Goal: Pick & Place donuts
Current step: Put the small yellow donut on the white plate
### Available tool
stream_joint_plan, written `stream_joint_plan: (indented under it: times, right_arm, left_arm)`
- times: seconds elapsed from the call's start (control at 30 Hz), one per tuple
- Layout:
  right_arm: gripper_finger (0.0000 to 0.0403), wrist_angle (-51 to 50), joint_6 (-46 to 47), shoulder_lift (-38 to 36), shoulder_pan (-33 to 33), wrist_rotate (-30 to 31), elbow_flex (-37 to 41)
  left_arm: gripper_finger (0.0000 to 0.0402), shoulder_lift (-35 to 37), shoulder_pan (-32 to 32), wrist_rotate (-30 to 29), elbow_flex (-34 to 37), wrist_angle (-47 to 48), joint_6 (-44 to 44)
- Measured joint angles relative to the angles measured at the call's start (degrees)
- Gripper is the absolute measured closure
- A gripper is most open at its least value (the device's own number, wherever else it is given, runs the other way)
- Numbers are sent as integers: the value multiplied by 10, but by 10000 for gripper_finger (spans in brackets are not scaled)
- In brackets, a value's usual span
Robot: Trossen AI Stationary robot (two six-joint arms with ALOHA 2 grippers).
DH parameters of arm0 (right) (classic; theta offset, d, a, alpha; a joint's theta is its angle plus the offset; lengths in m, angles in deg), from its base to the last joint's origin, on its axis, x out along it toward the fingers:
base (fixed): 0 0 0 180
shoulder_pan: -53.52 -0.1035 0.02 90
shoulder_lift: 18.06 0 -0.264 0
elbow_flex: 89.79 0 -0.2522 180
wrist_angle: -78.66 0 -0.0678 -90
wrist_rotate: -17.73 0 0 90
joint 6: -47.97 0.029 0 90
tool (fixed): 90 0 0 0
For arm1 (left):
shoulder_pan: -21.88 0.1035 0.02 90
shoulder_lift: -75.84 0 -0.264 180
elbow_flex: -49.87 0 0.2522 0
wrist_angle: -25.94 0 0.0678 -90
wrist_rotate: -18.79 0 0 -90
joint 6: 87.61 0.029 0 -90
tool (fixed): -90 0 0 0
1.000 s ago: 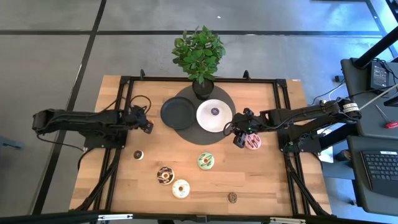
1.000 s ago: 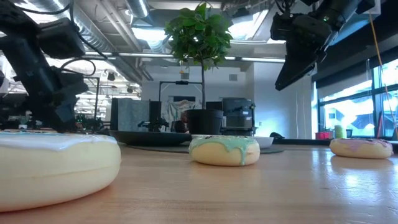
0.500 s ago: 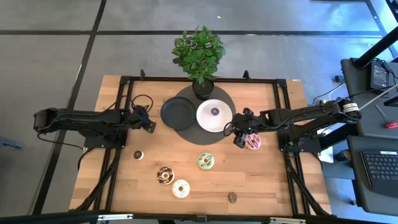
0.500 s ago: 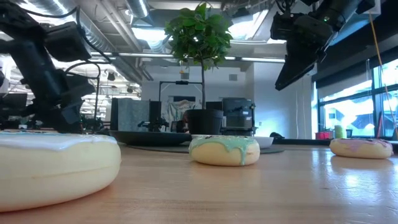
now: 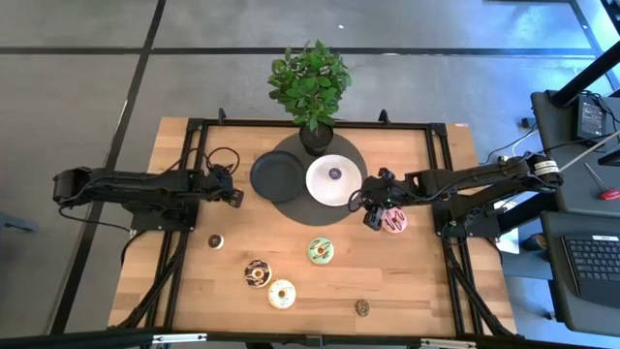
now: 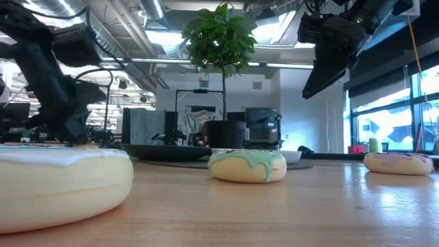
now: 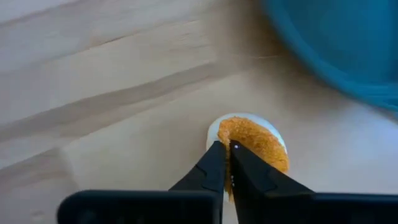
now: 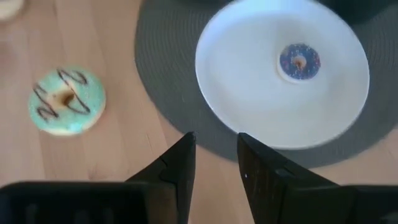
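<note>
Toy ring donuts lie scattered over a wooden worktop [image 5: 417, 281]: a pink donut [image 5: 394, 221] toward 3 o'clock, a green donut [image 5: 321, 251] with dark squiggles near the centre, a chocolate donut [image 5: 257, 272] and a cream donut [image 5: 282, 294] toward 6 o'clock, and two tiny brown ones, one [image 5: 215, 240] toward 8 o'clock and one [image 5: 361, 307] toward 5 o'clock. The right claw [image 5: 374, 215] hangs just beside the pink donut, at the edge of a grey mat [image 5: 296, 196] carrying a white plate [image 5: 332, 180] and a black plate [image 5: 274, 176] below a potted plant [image 5: 310, 82]. Its wrist view alone shows its fingers [image 8: 258, 177] set narrowly apart with nothing between them, and a tiny blue donut [image 8: 299, 61] on the white plate. The left claw [image 5: 231, 197] sits toward 9 o'clock, beside the black plate; only its wrist view shows it pressed closed, tips over a small orange-topped donut [image 7: 258, 142] on the wood. The table-level view puts the cream donut [image 6: 58, 185] large in front.
</note>
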Motion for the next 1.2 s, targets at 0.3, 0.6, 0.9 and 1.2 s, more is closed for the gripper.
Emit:
stream_joint_plan:
  times: [0.3,0.6,0.9,1.2]
  right_arm:
    - [282,245,-85,49,0,6,0]
    - [219,434,-197,115,2,8,0]
    - [170,653,-269,203,2,7,0]
    - [200,777,-286,289,2,49,-23]
  left_arm:
    - [393,2,-47,-35,-48,-199,137]
    - [395,-48,-131,-140,-48,-464,324]
    - [395,-171,-177,-233,-48,-728,494]
    - [395,-307,-208,-279,-68,-914,596]
